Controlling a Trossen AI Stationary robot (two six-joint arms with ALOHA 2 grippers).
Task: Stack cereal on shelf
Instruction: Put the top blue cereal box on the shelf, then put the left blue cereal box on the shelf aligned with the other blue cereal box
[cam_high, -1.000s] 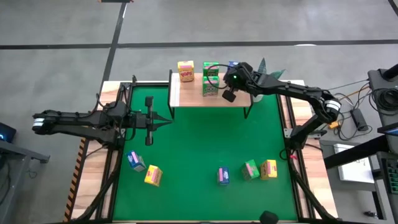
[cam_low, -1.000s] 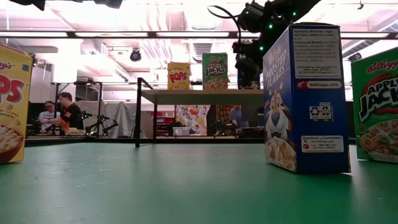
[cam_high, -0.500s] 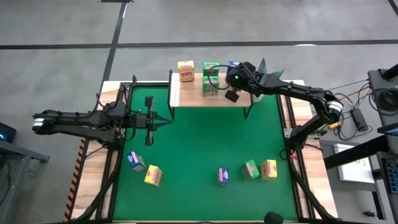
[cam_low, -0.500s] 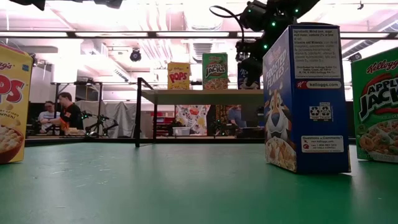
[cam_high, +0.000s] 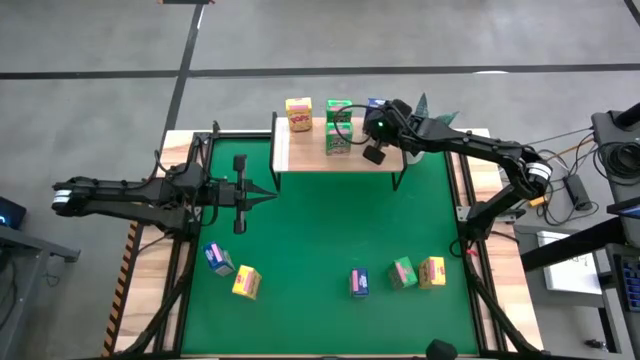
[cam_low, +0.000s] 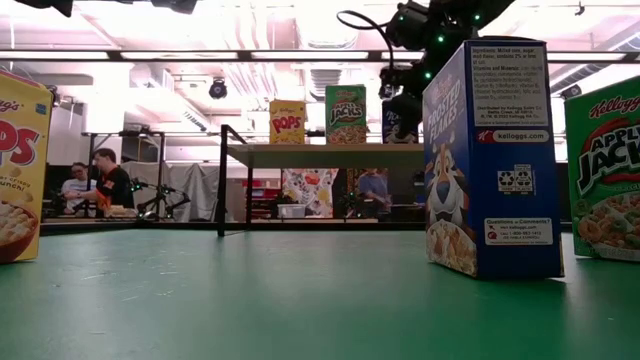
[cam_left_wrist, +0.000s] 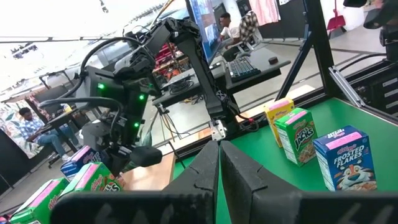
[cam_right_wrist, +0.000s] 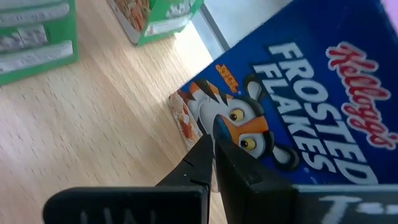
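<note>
The shelf (cam_high: 335, 155) stands at the 12 o'clock side of the green mat (cam_high: 320, 240). On it sit a yellow box (cam_high: 298, 114) and two green boxes (cam_high: 338, 126), one just in front of the other. A blue box (cam_right_wrist: 298, 118) stands on the wood too, at the shelf's 3 o'clock end – the right wrist view shows its tiger face up close.

The right gripper (cam_right_wrist: 213, 146) is pinched tight with nothing in it. Its tips sit right at the blue box's front, but I can't tell if they touch.

The left gripper (cam_high: 268, 193) waits over the mat at 9 o'clock, also pinched tight and empty.

Five more boxes lie along the 6 o'clock side – a blue one (cam_high: 218, 259) and a yellow one (cam_high: 245, 283) toward 7 o'clock, then blue (cam_high: 359, 283), green (cam_high: 403, 273) and yellow (cam_high: 432, 271) toward 5 o'clock.
</note>
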